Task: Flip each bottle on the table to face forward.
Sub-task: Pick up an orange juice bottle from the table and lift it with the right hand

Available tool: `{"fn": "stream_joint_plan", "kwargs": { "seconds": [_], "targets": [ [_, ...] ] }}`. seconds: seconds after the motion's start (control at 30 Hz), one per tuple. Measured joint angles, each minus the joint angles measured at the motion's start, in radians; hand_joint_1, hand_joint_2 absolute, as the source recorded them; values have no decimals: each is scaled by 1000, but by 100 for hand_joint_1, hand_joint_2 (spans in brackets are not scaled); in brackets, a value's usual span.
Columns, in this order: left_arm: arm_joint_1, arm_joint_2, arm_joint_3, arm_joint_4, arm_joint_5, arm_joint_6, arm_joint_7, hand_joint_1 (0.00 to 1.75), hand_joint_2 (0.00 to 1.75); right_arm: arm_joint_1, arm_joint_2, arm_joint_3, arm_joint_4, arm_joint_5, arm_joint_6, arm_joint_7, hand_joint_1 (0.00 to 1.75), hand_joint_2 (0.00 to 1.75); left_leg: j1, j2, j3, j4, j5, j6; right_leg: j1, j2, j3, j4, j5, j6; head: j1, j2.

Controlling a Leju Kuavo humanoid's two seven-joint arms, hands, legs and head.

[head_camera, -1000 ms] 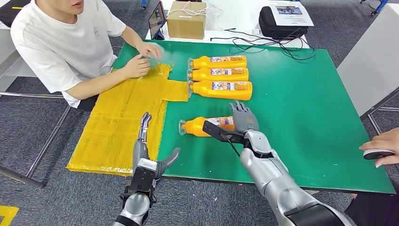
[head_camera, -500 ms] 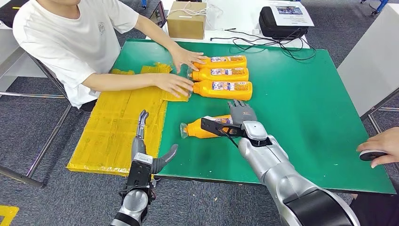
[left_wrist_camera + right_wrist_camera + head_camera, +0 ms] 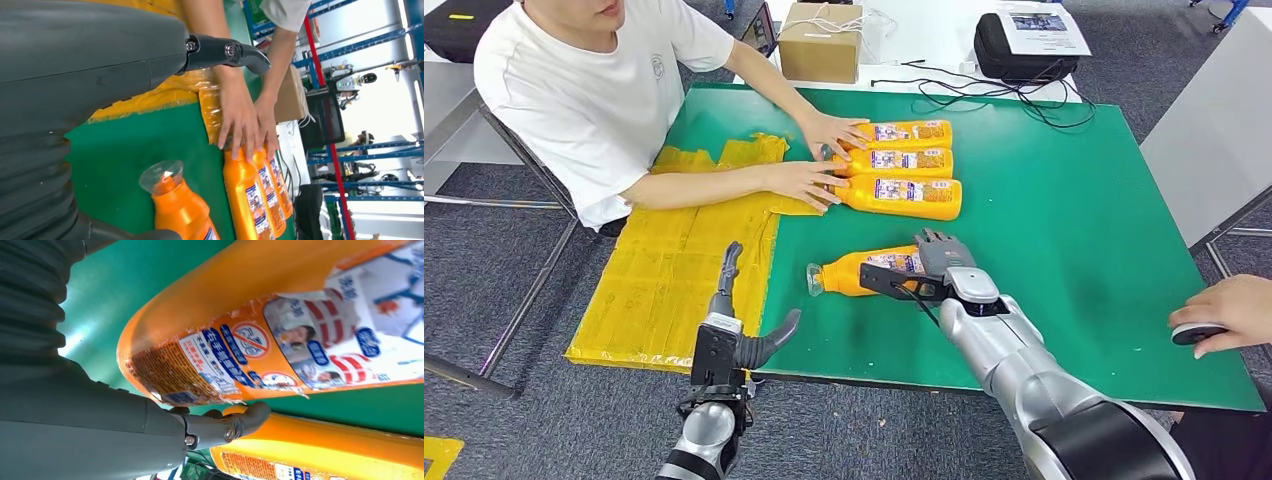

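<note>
One bottle [image 3: 864, 269] still under right hand [image 3: 942, 262], left hand [image 3: 746, 322] spread, person's hands [image 3: 816, 156] now steadying bottles.

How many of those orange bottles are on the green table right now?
4. Three lie side by side at the far end: back bottle, middle bottle, front bottle, with a person's hands at their caps. The fourth bottle lies nearer, under the right hand.
</note>
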Motion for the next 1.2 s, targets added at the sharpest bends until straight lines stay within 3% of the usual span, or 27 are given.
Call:
{"fn": "stream_joint_plan", "kwargs": {
  "seconds": [0.07, 0.2, 1.2],
  "targets": [
    [-2, 0, 0, 7, 6, -1, 0, 0, 175, 1, -2, 0, 4, 4, -8, -1, 0, 175, 0, 0, 0, 0, 0, 0, 0, 0, 0, 0, 0, 0, 0, 0],
    [-7, -1, 0, 18, 15, -2, -3, 0, 175, 2, -4, 0, 11, 9, -20, -16, 170, 175, 0, 0, 0, 0, 0, 0, 0, 0, 0, 0, 0, 0, 0, 0],
    [-33, -2, 18, 96, 63, 18, -57, 0, 175, 54, -60, -1, 27, -39, -127, -202, 175, 175, 0, 0, 8, 0, 0, 0, 0, 0, 7, 0, 0, 0, 0, 0]
  ]
}}
